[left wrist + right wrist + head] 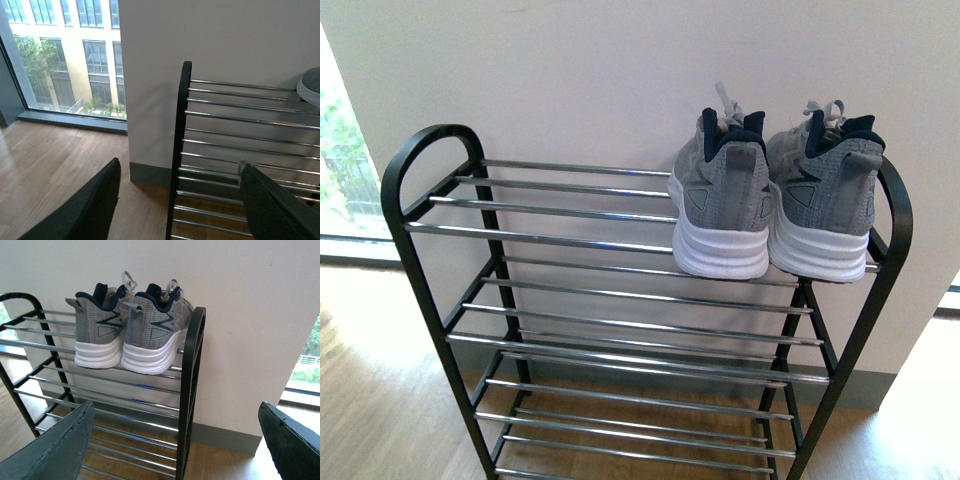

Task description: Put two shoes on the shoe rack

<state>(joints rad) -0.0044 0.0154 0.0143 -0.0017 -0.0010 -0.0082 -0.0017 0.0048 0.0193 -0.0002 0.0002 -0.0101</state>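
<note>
Left sneaker point(720, 195) & right sneaker point(825, 200) stand side by side on the top tier of the shoe rack point(550, 236), at its right end. Left claw point(179, 167) & right claw point(176, 407) are released, empty. Task looks done; draw the arms back w/o bumping the rack.

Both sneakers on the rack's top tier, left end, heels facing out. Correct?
Wrong end. The front view shows the near sneaker and the far sneaker at the right end of the shoe rack top tier, heels facing out.
</note>
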